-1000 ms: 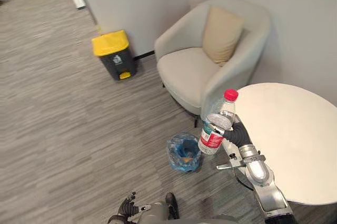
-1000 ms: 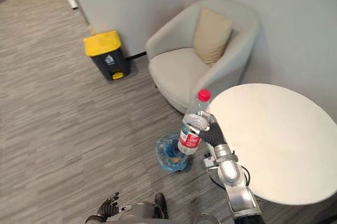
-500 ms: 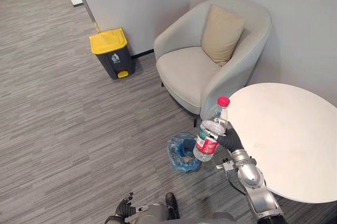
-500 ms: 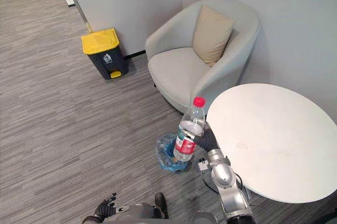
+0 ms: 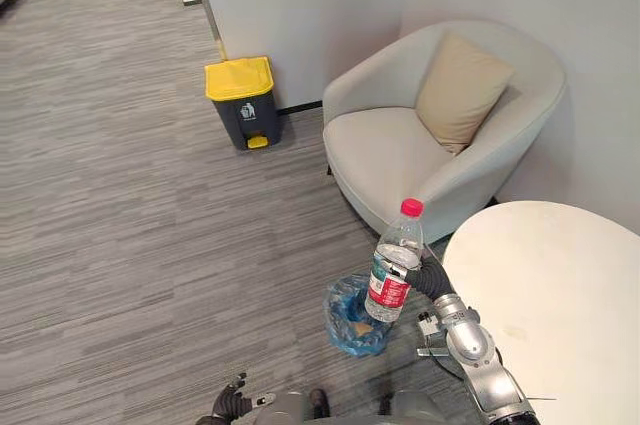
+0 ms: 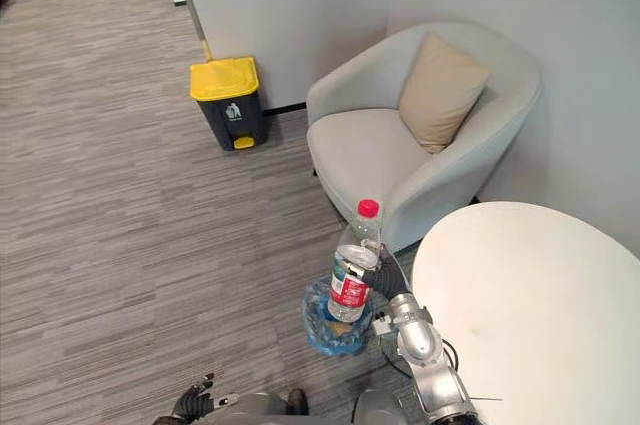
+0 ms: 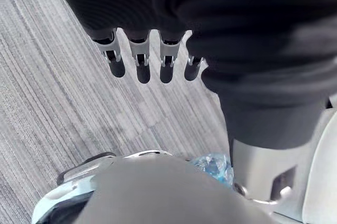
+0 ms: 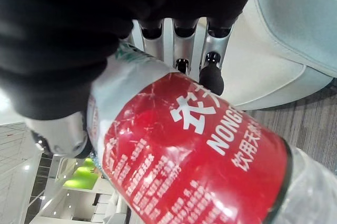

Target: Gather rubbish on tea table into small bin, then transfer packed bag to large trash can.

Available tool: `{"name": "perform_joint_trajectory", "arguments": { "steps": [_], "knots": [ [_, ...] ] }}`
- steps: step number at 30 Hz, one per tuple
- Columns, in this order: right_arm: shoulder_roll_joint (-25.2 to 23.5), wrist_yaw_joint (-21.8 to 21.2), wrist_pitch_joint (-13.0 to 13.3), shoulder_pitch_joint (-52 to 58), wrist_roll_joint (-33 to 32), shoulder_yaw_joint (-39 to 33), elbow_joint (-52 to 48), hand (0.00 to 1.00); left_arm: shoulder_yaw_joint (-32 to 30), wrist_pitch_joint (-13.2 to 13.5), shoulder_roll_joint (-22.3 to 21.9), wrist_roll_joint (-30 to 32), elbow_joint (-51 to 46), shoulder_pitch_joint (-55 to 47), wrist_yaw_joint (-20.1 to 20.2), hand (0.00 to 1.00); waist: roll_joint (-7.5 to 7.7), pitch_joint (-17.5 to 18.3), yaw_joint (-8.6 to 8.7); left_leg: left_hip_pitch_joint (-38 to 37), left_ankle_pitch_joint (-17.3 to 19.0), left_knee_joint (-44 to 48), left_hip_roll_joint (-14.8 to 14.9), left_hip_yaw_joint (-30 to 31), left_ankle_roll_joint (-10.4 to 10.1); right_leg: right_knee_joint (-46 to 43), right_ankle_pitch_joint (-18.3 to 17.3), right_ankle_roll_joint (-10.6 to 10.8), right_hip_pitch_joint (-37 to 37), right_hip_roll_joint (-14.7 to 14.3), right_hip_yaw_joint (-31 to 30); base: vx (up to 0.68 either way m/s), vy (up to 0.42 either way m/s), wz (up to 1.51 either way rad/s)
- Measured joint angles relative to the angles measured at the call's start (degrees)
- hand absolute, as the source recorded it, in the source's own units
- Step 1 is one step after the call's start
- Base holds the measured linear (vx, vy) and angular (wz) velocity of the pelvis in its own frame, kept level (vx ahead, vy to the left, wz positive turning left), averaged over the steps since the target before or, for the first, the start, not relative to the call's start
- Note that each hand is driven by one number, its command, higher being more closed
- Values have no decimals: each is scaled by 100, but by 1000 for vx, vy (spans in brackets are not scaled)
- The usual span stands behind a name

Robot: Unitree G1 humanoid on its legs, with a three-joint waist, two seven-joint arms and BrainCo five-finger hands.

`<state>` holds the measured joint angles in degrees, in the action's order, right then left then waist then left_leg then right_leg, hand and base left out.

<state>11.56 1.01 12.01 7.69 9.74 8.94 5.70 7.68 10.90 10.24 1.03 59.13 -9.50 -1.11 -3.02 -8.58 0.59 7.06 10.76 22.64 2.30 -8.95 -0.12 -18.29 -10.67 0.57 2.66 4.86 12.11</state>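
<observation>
Right robot hand (image 5: 425, 280): curled round upright red-capped bottle (image 5: 393, 263), lower centre, over blue-lined small bin (image 5: 345, 325). Left robot hand (image 7: 138, 50): slack, holding nothing.

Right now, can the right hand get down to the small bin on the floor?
Probably yes. The right hand holds the bottle upright, well above the blue-bagged small bin, with nothing between them. The table edge lies off to its side.

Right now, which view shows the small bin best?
Left eye view: the small bin is mostly clear of the bottle. Right eye view: the bottle covers more. Left wrist view: a bit of its blue bag.
</observation>
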Motion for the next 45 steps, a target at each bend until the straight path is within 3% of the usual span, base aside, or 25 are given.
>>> {"name": "perform_joint_trajectory", "arguments": {
  "steps": [1, 3, 6, 7, 8, 10, 14, 19, 24, 28, 31, 36, 41, 45],
  "knots": [
    [10, 4, 0, 68, -2, -5, -4, 100, -44, 3, -11, -1, -9, 56, 5, 0, -69, -56, 3, 76, -8, 489, 172, -137, -31, 154, 11, -10, -274, -97, 62, 173, -83, 22],
    [22, 10, -2, 185, -3, 3, -48, 100, -63, 6, -31, 0, -12, 63, 4, 0, -43, -65, -99, 114, -2, 871, 340, -308, -57, 360, 17, -19, -598, -192, 70, 164, -70, -1],
    [2, 28, 2, 143, -11, -15, -211, 100, -67, -22, 1, 4, -11, 117, 5, 0, -14, -64, -144, 105, -50, 792, 349, -299, -215, 708, 195, -39, -707, -231, 31, 133, -24, -13],
    [-45, 30, 3, 75, -10, -10, -208, 100, -98, -35, 4, 1, -7, 145, 12, 0, 40, -152, -155, 160, -47, 854, 304, -231, -323, 870, 304, -71, -761, -184, -42, 77, 18, -25],
    [-45, 29, 1, 30, -10, -7, -198, 100, -119, -31, -2, 0, -8, 160, 11, 0, 49, -192, -186, 140, 27, 706, 254, -36, -269, 883, 325, -59, -759, -170, -128, 66, 49, -33],
    [-41, 36, 3, -25, -11, -22, -193, 100, -85, -42, -79, 2, -3, 154, 12, 0, -102, -232, -152, -53, -157, 11, 321, 515, -423, 874, 317, -22, -756, -288, -258, 46, 88, -37],
    [-205, 19, 6, 9, -1, 38, -146, 100, -54, -40, 16, 4, 16, 172, 25, 0, 30, -292, -159, -343, -218, -486, 214, 334, -270, 903, 381, 90, -620, -200, -598, 10, 83, -35],
    [-188, -3, 5, 20, 135, 116, 84, 100, -53, -39, 15, 24, 52, 173, 52, 0, 44, -288, -157, -444, -407, -917, 127, 90, -126, 656, 357, 135, -294, -118, -866, -58, 32, -23],
    [-59, -27, -2, -14, 336, 396, 450, 100, -54, -30, 23, 78, 79, 183, 71, 0, 44, -287, -142, -425, -469, -1066, 105, 31, -141, 586, 358, 144, -121, -109, -939, -54, -8, -10],
    [166, -22, -2, -552, 447, 678, 550, 100, -39, 0, 88, 78, 69, 440, 74, 0, 48, -436, -151, 243, -488, -597, 152, -37, -111, 29, 316, 197, 630, -106, -1040, -60, -10, -8],
    [362, -4, 1, -1433, 476, 808, 818, 100, -35, 59, 121, 68, -5, 990, 33, 0, 44, -951, -149, 944, -387, 93, 180, 47, -47, -689, 150, 193, 1311, -67, -1029, -216, -1, 10],
    [698, 31, 2, -2514, 659, 1265, 1182, 100, -63, 97, 259, -73, -137, 1467, -61, 0, 45, -1480, -187, 2119, -95, 1149, 271, 124, -28, -1803, -162, 212, 2462, -14, -961, -260, -6, 12],
    [681, 285, -10, -3069, 864, 1415, 1705, 100, -241, 96, 236, -283, -148, 1898, -248, 0, 10, -1557, -320, 3261, -66, 1828, 352, 222, 19, -2467, -220, 149, 3518, 25, -880, -193, -10, 14],
    [548, 649, -82, -3740, 1152, 1405, 1758, 100, -876, 99, 27, -527, -548, 2368, -428, 0, 14, -1701, -329, 4408, -49, 2441, 537, 158, 48, -3162, -302, 90, 4592, 136, -728, -180, -51, 21]
  ]
}}
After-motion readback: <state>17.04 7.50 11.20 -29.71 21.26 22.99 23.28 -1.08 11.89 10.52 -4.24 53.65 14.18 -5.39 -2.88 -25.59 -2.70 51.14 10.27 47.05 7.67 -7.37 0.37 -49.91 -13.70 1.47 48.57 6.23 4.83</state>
